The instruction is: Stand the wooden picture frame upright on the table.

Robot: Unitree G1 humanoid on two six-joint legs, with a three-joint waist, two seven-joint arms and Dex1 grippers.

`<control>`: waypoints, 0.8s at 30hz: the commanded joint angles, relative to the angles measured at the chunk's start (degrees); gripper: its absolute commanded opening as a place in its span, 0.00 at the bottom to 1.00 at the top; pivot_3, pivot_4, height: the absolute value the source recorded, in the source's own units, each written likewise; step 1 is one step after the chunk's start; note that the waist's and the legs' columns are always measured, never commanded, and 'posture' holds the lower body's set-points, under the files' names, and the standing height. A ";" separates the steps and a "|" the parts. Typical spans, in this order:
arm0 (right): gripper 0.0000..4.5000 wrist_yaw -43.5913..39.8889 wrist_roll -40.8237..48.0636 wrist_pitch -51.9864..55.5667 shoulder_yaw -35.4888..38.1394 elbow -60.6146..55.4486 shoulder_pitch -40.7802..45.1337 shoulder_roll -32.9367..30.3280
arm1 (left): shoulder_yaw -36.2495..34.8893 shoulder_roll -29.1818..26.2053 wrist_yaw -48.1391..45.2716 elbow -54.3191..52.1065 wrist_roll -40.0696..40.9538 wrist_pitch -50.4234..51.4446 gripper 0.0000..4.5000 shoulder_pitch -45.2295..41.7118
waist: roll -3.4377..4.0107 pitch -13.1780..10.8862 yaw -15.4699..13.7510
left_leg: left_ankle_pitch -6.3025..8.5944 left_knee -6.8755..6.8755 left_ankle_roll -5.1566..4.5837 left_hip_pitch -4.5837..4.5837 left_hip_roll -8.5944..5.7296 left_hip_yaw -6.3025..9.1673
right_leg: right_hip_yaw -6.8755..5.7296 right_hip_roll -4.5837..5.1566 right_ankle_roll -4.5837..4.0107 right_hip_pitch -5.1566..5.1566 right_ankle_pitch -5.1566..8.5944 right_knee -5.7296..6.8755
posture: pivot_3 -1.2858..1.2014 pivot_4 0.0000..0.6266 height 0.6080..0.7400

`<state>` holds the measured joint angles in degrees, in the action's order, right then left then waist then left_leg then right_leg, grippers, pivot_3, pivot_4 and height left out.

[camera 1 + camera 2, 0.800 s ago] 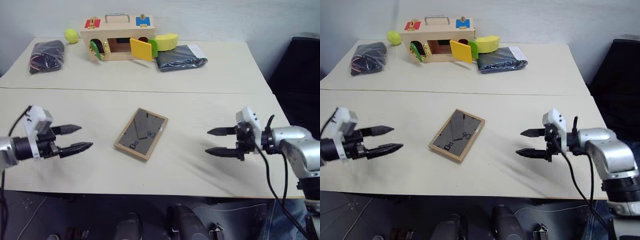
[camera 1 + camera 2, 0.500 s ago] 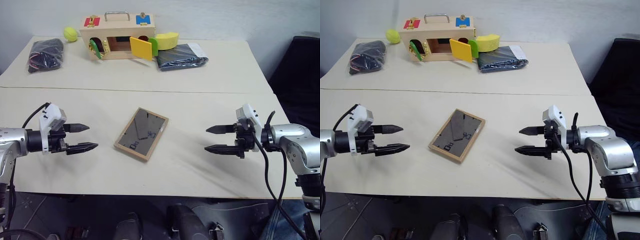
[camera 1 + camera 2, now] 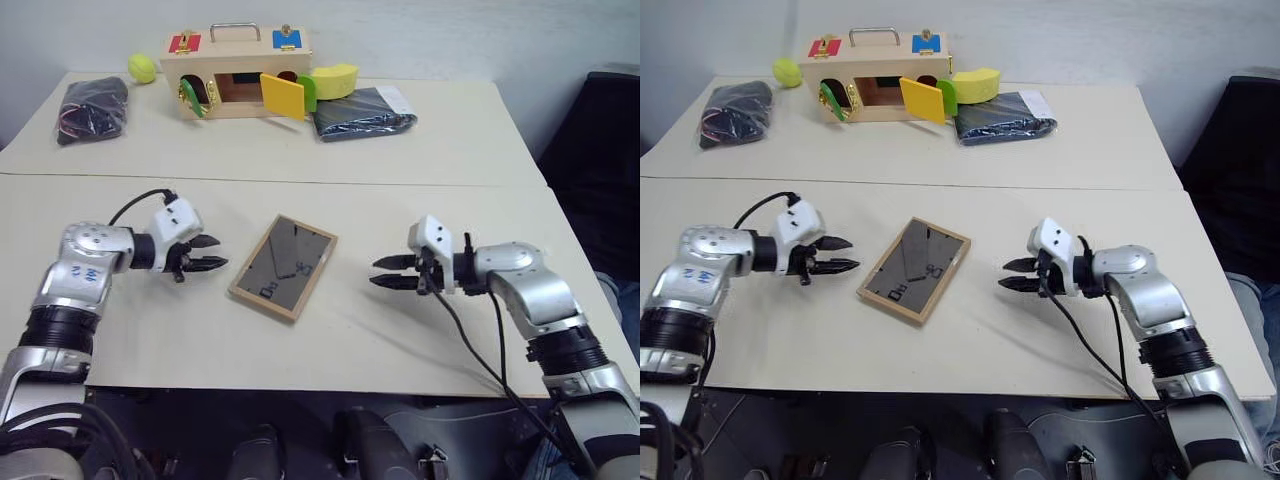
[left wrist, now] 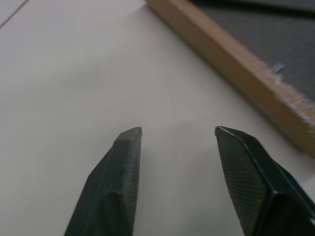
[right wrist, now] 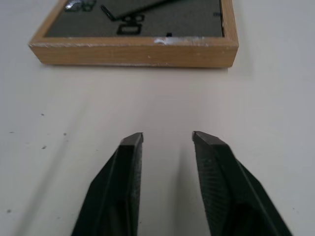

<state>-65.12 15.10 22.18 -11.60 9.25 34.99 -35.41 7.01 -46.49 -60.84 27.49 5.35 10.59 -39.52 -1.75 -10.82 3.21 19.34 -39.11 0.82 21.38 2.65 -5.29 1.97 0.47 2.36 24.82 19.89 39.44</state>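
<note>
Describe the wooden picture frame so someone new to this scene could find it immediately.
On the near half of the pale beige table, the wooden picture frame lies flat between the two grippers. Unlike the colourful-doored wooden box at the far edge, it is small, light-bordered, dark back up.

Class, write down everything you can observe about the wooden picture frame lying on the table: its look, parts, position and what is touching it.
The wooden picture frame is a small rectangle with a light wood border around a dark grey back panel, which faces up and carries a thin black prop stand folded flat. It lies flat and skewed on the table, between the left gripper and right gripper. Both are open and short of its edges; only the table touches it.
</note>
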 commanded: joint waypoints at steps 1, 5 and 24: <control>0.12 0.00 -1.61 -2.96 -0.78 1.58 2.88 1.98 | 0.67 2.36 -3.52 -0.93 0.91 -0.67 0.27 -0.95 | 0.00 0.00 0.08 | 0.00 -0.01 0.00 0.00 0.01 -0.02 | 0.01 0.01 0.00 0.01 0.00 0.01 | 0.52 0.24 1.00; 0.00 -0.13 -3.11 -4.12 -1.62 3.55 4.48 3.97 | 0.73 3.42 -8.95 -6.26 3.95 4.85 0.01 1.10 | 0.00 0.00 0.12 | -0.05 -0.09 0.09 -0.01 0.04 0.00 | 0.00 -0.01 0.00 0.05 0.00 0.11 | 0.52 0.24 1.00; 0.00 -4.85 -12.84 -12.41 -8.20 -1.96 5.32 1.04 | -7.55 3.03 -3.61 -13.10 22.86 64.19 0.47 3.44 | 0.00 0.00 0.12 | -0.06 -0.09 0.10 -0.10 0.01 0.06 | 0.00 -0.02 0.00 -0.04 0.00 0.18 | 0.52 0.24 1.00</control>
<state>-68.74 2.54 11.05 -18.82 10.33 40.56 -34.32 1.17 -44.15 -66.41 12.83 26.89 71.53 -34.51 -1.75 -10.82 3.34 19.28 -39.21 0.93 21.27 2.65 -5.23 1.97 0.46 2.36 24.78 19.89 39.63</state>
